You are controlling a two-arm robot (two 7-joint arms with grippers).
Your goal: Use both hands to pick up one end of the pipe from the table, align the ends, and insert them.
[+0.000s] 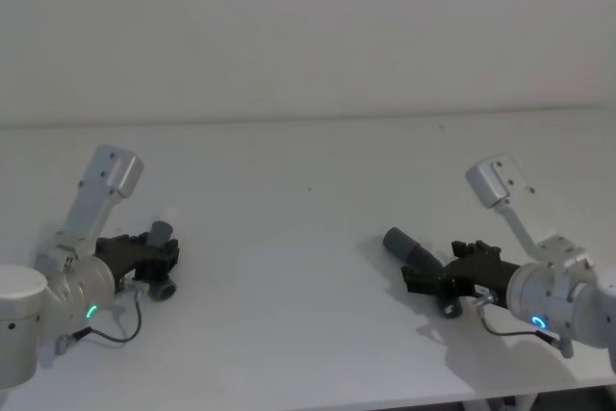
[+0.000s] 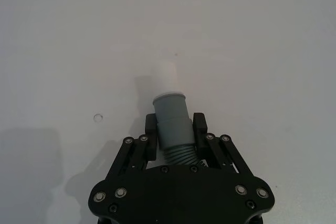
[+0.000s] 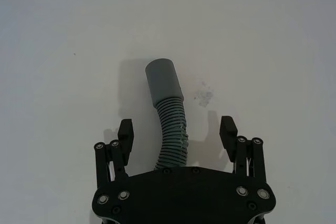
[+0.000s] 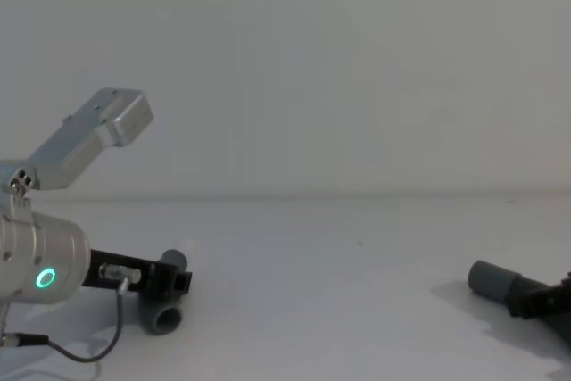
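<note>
Short pipe (image 2: 172, 116), at the left of the table (image 1: 308, 161), is pointing its grey tip (image 2: 167, 74) straight out from the left gripper (image 2: 175, 128), whose jaws are pinching it. Long pipe (image 3: 169, 111) is lying at the right, aiming its cuff (image 3: 164, 80) toward the table's middle and running between the spread jaws of the right gripper (image 3: 176, 126).

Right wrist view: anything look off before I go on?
The right gripper is open, its fingers clear of the ribbed hose lying between them, while the left gripper is shut on its cuff.
</note>
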